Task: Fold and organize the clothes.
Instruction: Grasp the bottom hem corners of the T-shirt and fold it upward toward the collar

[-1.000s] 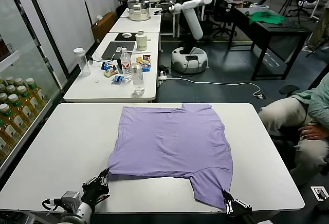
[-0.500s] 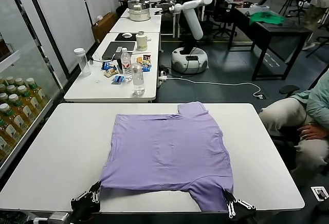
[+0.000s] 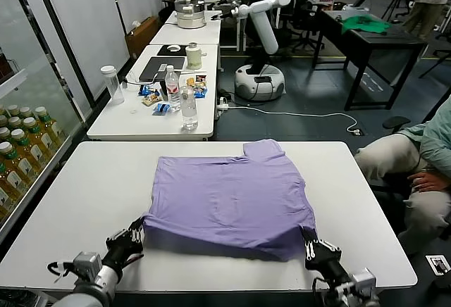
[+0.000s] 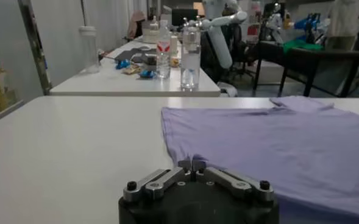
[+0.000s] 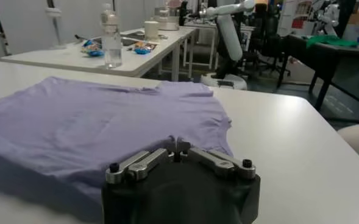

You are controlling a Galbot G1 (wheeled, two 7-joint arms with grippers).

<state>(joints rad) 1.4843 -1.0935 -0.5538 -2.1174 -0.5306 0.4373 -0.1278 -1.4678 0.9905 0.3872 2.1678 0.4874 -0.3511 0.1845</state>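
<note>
A lavender T-shirt lies spread on the white table, plain side up, one sleeve poking out at the far edge. My left gripper is shut on the shirt's near left corner. My right gripper is shut on its near right corner. The near edge is lifted slightly off the table between the two grips. In the left wrist view the left gripper pinches lavender cloth. In the right wrist view the right gripper pinches the shirt too.
A second white table beyond carries bottles, a tumbler and snacks. Shelved drink bottles stand at the left. A seated person is at the right. A white robot and a green garment are far off.
Both grippers first drew back toward the near table edge, dragging the shirt. Then they moved forward, and the near right sleeve that hung toward the edge is now tucked under.
</note>
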